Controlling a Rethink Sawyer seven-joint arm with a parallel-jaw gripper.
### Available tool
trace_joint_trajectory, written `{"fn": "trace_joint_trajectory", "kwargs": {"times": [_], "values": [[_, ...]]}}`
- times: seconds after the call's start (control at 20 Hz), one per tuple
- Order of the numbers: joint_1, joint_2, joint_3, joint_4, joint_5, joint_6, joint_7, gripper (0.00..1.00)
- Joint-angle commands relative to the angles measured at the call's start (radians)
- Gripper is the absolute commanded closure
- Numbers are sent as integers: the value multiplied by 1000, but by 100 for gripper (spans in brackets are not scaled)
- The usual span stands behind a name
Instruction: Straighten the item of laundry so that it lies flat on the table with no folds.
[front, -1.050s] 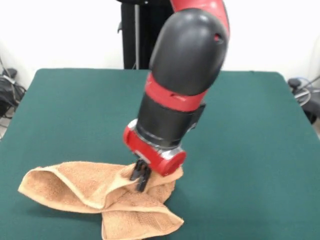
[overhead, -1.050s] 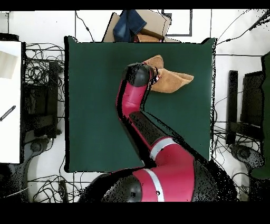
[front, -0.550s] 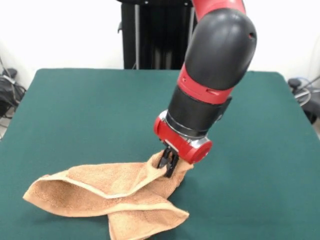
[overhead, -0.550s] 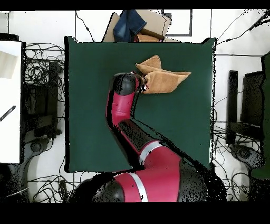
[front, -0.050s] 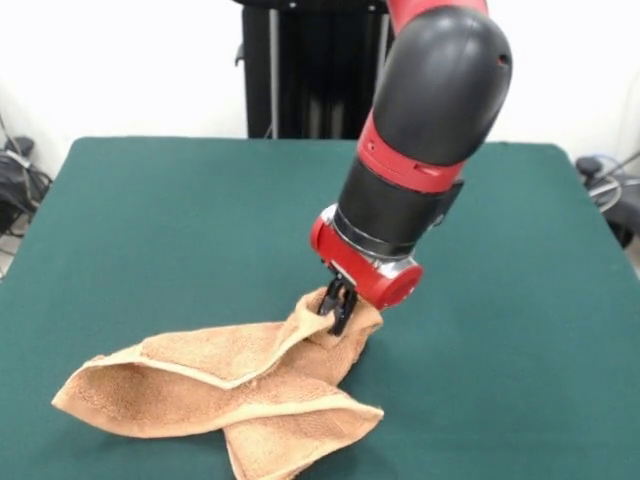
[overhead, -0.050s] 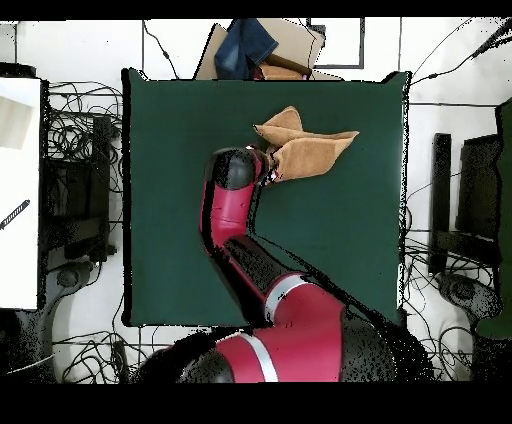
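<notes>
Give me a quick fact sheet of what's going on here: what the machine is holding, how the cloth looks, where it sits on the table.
Gripper: the gripper is shut on one raised corner of the towel
Towel state: peach-orange, still folded over itself, with two flaps spreading away from the pinched corner
Towel contact: most of it rests on the table, only the gripped corner is lifted
Towel place: near the table edge closest to the front camera
Arm: red and black, coming down from above
Job status: not yet flat
</notes>
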Motion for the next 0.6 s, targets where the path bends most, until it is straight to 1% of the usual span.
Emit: {"fn": "trace_joint_trajectory", "kwargs": {"times": [0.05,0.25,0.4,0.45,0.6], "values": [[-71,-6,-31,157,102,61,89,100],[-124,-37,-91,219,29,94,-9,100],[-182,-56,-113,259,-20,134,-91,100],[-196,-59,-128,270,-50,149,-99,100],[-229,-70,-159,297,-100,177,-135,100]]}}
